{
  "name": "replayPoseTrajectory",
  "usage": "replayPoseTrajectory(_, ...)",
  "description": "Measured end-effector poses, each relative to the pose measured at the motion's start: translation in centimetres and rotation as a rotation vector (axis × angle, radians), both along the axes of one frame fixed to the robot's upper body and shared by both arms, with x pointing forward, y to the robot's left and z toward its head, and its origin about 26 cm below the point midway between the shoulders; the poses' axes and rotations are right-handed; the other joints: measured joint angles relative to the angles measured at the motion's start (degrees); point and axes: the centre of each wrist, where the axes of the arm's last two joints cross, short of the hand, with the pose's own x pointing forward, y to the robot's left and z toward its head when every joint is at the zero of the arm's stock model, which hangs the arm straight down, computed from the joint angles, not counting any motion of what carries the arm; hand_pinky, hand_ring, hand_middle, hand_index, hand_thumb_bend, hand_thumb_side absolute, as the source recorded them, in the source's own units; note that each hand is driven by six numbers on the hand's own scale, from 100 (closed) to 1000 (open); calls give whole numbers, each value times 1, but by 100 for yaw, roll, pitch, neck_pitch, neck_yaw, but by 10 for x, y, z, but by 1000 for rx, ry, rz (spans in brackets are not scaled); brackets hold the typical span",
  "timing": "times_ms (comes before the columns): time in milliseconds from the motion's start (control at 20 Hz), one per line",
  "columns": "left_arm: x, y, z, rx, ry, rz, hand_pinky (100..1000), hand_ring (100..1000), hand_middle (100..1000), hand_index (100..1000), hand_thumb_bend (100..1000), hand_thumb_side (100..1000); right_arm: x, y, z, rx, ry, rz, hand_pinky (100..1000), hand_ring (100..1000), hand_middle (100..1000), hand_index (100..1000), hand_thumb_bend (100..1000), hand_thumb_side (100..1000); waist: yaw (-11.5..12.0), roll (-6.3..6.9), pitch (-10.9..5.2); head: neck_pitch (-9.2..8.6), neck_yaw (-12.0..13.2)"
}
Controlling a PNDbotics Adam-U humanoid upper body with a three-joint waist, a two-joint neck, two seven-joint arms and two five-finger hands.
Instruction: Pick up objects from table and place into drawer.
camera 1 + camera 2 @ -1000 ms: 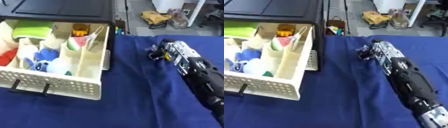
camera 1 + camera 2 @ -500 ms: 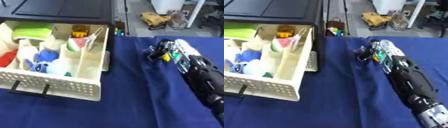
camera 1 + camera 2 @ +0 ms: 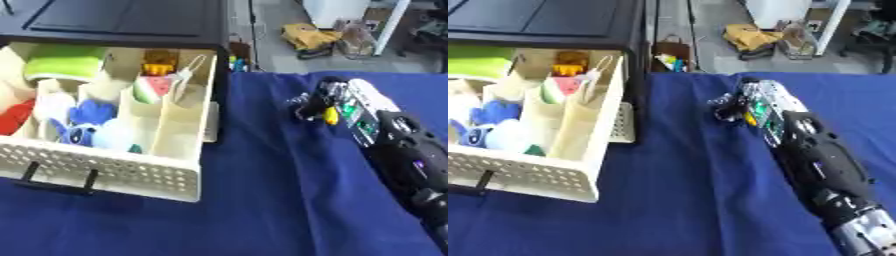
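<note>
Left eye view: nearest you is bare blue cloth on the surface [image 3: 262, 210], with your right arm running up the right side. At its end the right hand [image 3: 337, 102] has its fingers [image 3: 308, 104] curled round a small yellow thing [image 3: 331, 116]; only a sliver of yellow shows, so you cannot name it. The hand sits low over the cloth, well right of the drawer [image 3: 114, 167]. Your left hand is out of sight.

Risks from here, as I judge them:

- So little of the thing shows that you cannot tell how securely it sits. A quick sweep left could shake it out onto the cloth.
- The drawer's right wall [image 3: 207, 107] stands between the hand and the compartments. Travel low and the fingers or the thing may clip it and shove the drawer.
- The near compartments already hold a blue plush [image 3: 83, 127] and pale toys; a watermelon slice [image 3: 153, 89] and an orange toy [image 3: 160, 61] lie farther back. Release over a full section and the thing may roll out.
- The narrow right-hand slot [image 3: 184, 132] looks freest, but it is tight for the hand.
- Beyond it the black cabinet [image 3: 114, 22] overhangs the drawer's back, so lifting high there risks a knock.
</note>
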Motion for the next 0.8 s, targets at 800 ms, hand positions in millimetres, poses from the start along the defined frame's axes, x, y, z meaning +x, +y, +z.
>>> replayPoseTrajectory(800,0,0,0,0,2,-2,283,375,533,713,217,1000,-5,6,11,-43,-109,2,652,705,343,483,103,382,-30,15,0,0,5)
